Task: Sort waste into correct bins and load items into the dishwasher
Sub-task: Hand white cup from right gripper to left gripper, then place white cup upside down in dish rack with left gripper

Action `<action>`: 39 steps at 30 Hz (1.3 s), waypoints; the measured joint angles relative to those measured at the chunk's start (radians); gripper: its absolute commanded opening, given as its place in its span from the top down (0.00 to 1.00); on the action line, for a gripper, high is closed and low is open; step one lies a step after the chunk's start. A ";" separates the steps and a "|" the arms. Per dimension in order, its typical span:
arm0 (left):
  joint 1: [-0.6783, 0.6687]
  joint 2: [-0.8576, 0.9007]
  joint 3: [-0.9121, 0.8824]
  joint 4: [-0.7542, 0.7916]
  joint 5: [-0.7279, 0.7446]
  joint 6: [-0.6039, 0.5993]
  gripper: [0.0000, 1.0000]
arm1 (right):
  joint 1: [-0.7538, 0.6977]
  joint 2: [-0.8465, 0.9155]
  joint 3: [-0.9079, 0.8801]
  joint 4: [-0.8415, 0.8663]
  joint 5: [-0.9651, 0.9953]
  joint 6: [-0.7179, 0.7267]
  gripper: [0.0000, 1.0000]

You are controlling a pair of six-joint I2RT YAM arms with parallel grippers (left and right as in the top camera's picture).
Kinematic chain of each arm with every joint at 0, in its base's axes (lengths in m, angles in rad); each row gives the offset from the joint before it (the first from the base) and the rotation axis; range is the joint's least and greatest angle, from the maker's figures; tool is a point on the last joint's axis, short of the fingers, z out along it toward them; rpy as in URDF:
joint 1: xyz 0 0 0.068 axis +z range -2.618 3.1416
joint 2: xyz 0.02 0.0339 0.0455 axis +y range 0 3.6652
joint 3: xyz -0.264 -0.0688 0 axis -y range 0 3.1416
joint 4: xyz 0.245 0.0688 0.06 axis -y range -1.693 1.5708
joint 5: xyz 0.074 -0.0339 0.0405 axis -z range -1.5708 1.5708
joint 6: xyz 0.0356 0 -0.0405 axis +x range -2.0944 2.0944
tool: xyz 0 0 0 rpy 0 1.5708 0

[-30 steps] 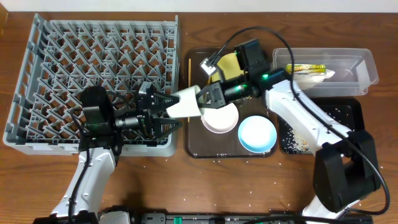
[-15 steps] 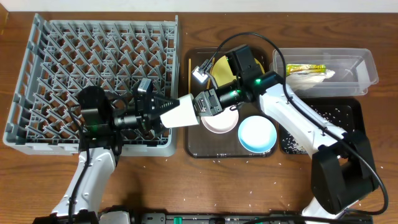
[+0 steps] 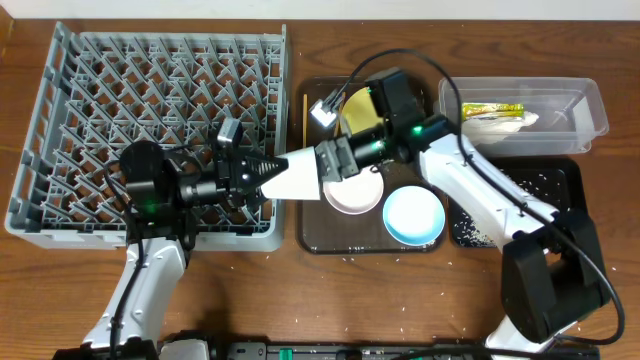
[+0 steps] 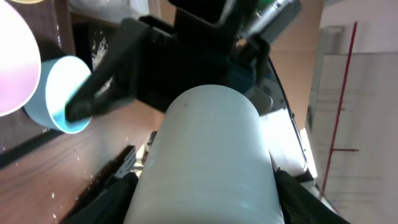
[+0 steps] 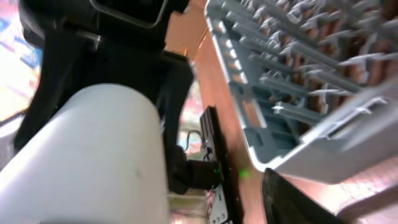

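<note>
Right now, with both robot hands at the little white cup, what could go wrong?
1. The white cup hangs over the edge of the grey rack and the brown tray. The right gripper looks open, so only the left gripper seems to hold it. A weak grip might drop it.
2. The white bowl sits close by on the tray, so a falling cup could hit it.

My left arm [image 3: 150, 262] points right, its pincer [image 3: 266, 172] clamped on the white cup [image 3: 300, 177]. My right arm [image 3: 482, 187] stretches left to meet it, pincer [image 3: 332, 164] jaws parted.
</note>
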 measured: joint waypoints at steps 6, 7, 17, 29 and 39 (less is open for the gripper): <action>0.049 0.000 0.000 0.031 -0.019 0.013 0.68 | -0.219 0.000 0.000 -0.022 -0.018 -0.003 0.21; 0.064 0.000 -0.001 0.051 -0.029 0.020 0.67 | -0.248 0.000 0.000 -0.039 -0.019 -0.009 0.20; 0.272 0.000 0.010 0.049 -0.257 0.113 0.63 | -0.242 -0.079 -0.005 -0.284 0.181 -0.172 0.09; 0.303 0.002 0.336 -0.496 -0.362 0.339 0.65 | -0.229 -0.125 -0.005 -0.318 0.328 -0.196 0.01; 0.180 0.003 0.540 -1.264 -0.589 0.731 0.65 | -0.229 -0.126 -0.005 -0.390 0.420 -0.236 0.01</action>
